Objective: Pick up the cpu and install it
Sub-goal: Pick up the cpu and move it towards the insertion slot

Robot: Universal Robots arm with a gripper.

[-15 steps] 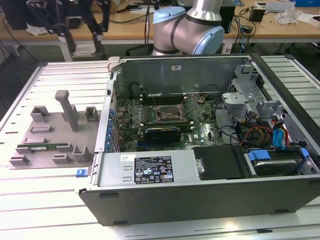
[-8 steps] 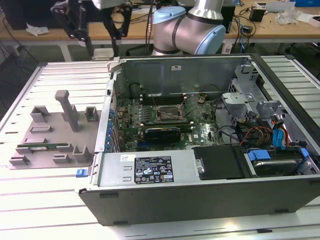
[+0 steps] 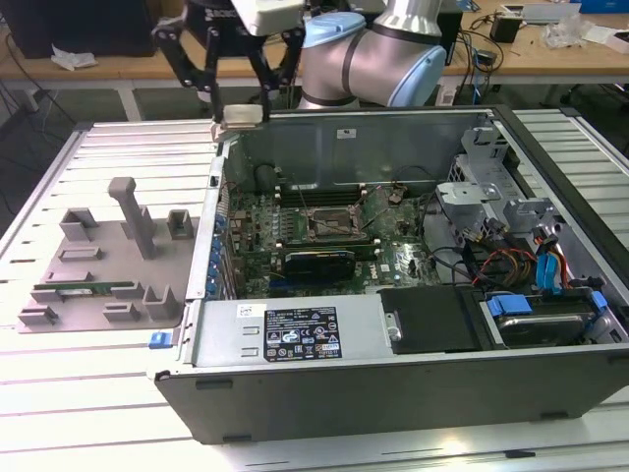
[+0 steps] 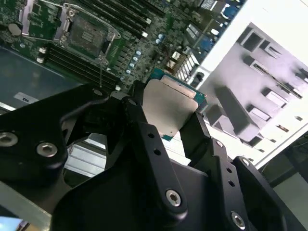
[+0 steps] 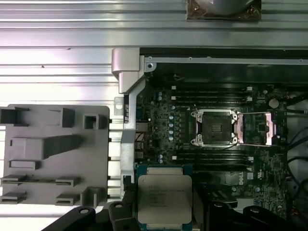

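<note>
The cpu (image 3: pixel 242 114) is a small flat square chip with a silver-grey metal top, held in the air over the back left corner of the open computer case (image 3: pixel 295 339). My gripper (image 3: pixel 241 118) is shut on it, with a black finger on each of two opposite edges. In both wrist views the cpu (image 4: pixel 168 106) (image 5: pixel 163 195) sits between the fingers (image 4: pixel 137 115), its green rim showing. The empty square socket (image 3: pixel 329 222) (image 5: pixel 214 127) (image 4: pixel 89 33) lies on the motherboard with its metal frame swung open, well apart from the chip.
A grey fixture plate (image 3: pixel 108 265) (image 5: pixel 53 154) with upright pegs lies on the slatted table at the exterior view's left, a green memory stick (image 3: pixel 84 290) in it. Case walls, a drive cage (image 3: pixel 472 187), cables and the silver-grey power supply (image 3: pixel 432 320) ring the motherboard.
</note>
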